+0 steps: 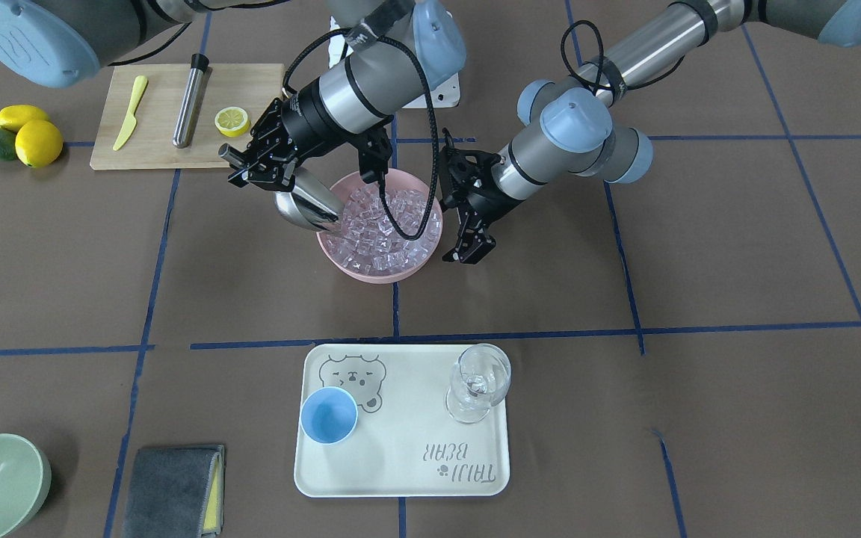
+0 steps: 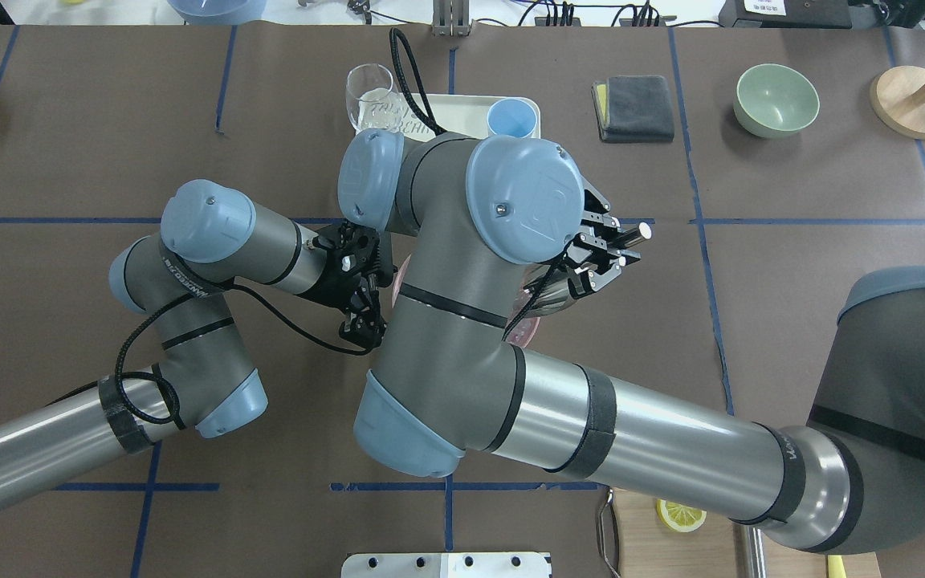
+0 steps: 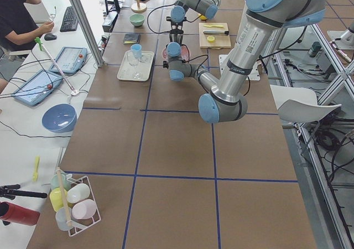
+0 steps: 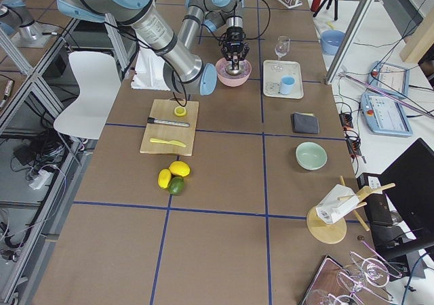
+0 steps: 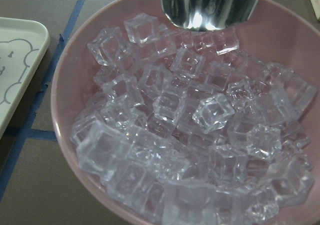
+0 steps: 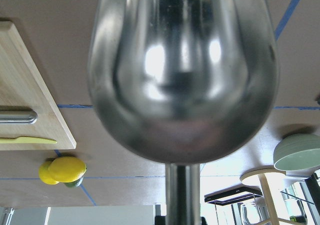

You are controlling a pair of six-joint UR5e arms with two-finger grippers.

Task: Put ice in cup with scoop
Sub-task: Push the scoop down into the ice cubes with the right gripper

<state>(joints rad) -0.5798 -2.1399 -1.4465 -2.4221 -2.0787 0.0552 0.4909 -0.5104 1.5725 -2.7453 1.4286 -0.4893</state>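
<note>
Two grippers here. Front view: my right gripper (image 1: 262,153) is clamped on the scoop (image 1: 309,205) handle, scoop mouth at the ice (image 1: 386,232) by the pink bowl's (image 1: 371,275) 9 o'clock. My left gripper (image 1: 470,246) hangs spread and empty at 3, and the cup (image 1: 329,416) is on the tray (image 1: 400,463) around 6. Left wrist cam: scoop at 12, right above the cubes.

Seen from overhead, the right arm (image 2: 462,321) hides nearly all of the pink bowl (image 2: 525,329) and its ice (image 5: 190,135), while the scoop (image 5: 210,5) is cut off by the top edge of the left wrist view.
</note>
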